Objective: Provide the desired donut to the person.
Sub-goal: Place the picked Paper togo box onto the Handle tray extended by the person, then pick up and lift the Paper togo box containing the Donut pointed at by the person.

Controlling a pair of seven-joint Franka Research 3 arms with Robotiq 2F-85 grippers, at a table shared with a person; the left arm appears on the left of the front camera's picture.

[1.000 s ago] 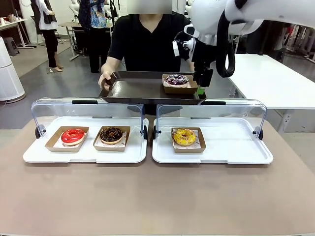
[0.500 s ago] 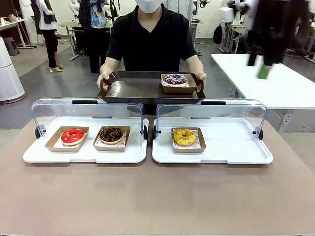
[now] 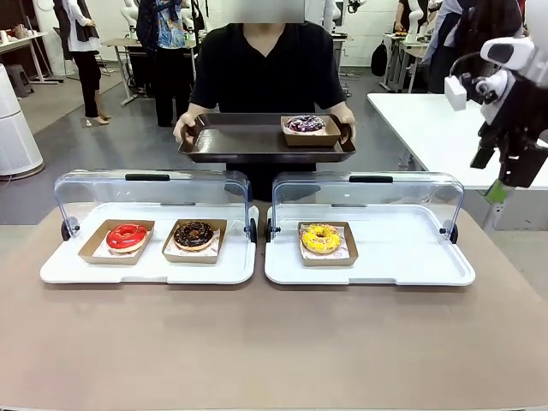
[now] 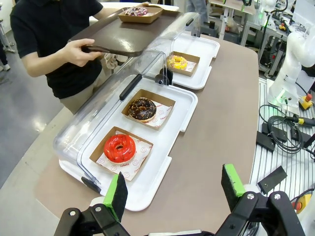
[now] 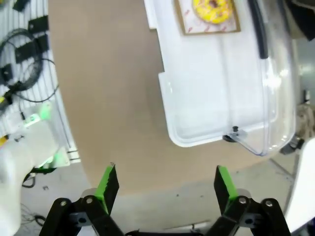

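The left gripper [image 4: 174,189] has its green-padded fingers [image 4: 117,192] spread wide and empty above the brown tabletop [image 4: 216,128]. Just ahead of them sits a white lidded tray [image 4: 162,169] holding a red glazed donut [image 4: 119,148], then a chocolate donut [image 4: 142,108]. The right gripper [image 5: 166,183] is likewise released and empty; ahead of it lies a second white tray [image 5: 197,98] with a yellow donut [image 5: 212,10]. Farthest off, the purple-iced donut [image 3: 305,124] rests on a dark brown serving tray [image 3: 240,137] held by the person in a black shirt [image 3: 261,68].
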